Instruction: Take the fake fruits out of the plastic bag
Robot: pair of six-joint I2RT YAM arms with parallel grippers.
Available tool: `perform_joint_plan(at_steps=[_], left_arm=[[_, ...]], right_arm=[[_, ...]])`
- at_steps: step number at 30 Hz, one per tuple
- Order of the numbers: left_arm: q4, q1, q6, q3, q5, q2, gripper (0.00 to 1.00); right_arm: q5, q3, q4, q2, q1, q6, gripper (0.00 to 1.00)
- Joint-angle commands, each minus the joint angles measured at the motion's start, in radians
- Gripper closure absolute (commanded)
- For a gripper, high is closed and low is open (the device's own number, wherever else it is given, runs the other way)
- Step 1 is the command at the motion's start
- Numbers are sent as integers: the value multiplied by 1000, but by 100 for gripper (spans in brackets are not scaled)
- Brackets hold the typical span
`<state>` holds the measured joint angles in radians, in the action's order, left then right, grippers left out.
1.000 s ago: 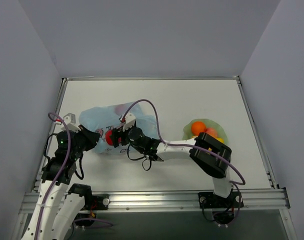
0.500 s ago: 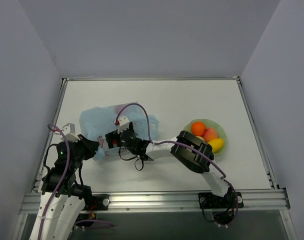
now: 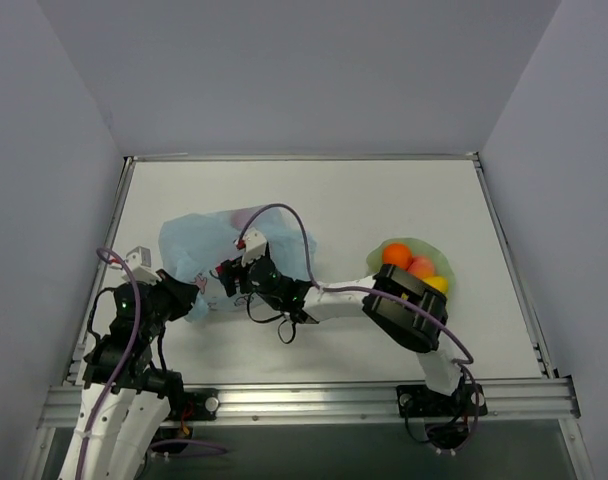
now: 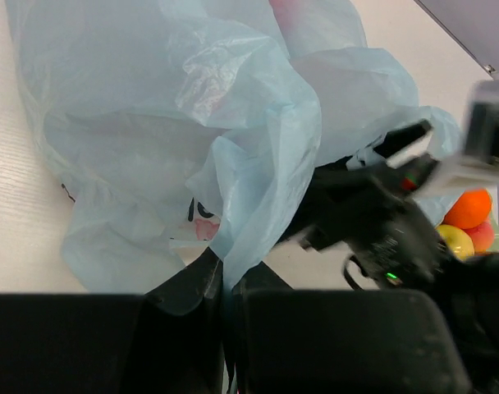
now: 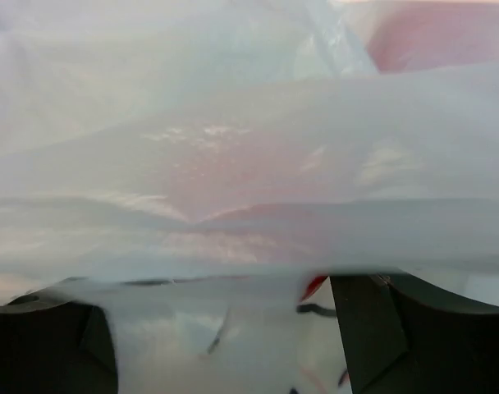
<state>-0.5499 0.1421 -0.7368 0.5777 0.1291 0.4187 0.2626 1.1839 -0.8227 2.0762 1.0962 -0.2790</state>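
The light-blue plastic bag (image 3: 209,245) lies crumpled at the left of the table. My left gripper (image 3: 191,298) is shut on a fold of its near edge, which shows pinched between the fingers in the left wrist view (image 4: 225,275). My right gripper (image 3: 229,273) is pushed into the bag's mouth. In the right wrist view its fingers (image 5: 397,328) stand wide apart with bag film (image 5: 249,107) across them. A red fruit (image 5: 233,185) shows blurred through the film ahead. A pink shape (image 4: 295,12) shows through the bag's far end.
A pale green dish (image 3: 379,262) at the right holds an orange ball (image 3: 396,255), a red-pink fruit (image 3: 421,266) and a yellow one (image 3: 440,283), partly behind my right arm's elbow (image 3: 409,310). The table's raised edges run along the left and far sides.
My left arm has drawn back toward its base, holding the bag edge. My right gripper went deeper into the bag, then eased back a little. The red fruit seen at its jaws is now mostly hidden from above.
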Motion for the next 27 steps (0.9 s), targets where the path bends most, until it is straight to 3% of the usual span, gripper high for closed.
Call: perform_joint_plan(at_steps=[1, 9, 12, 15, 20, 24, 27], left_arm=[[-7, 4, 17, 73, -5, 6, 98], [34, 1, 69, 174, 1, 60, 98], [51, 1, 100, 212, 12, 100, 98], [70, 1, 131, 218, 35, 117, 98], [32, 2, 207, 212, 135, 138, 98], [-24, 4, 260, 212, 149, 129, 98], [1, 1, 258, 200, 168, 115, 98]], right_arm=[[-3, -110, -115, -249, 19, -6, 61], [-56, -373, -26, -582, 37, -69, 61], [12, -490, 62, -744, 42, -84, 61], [186, -569, 193, -948, 37, -91, 61], [507, -653, 532, -1232, -77, -189, 62], [588, -702, 703, -1364, -217, -307, 64], [531, -724, 724, -1391, -314, -312, 64]])
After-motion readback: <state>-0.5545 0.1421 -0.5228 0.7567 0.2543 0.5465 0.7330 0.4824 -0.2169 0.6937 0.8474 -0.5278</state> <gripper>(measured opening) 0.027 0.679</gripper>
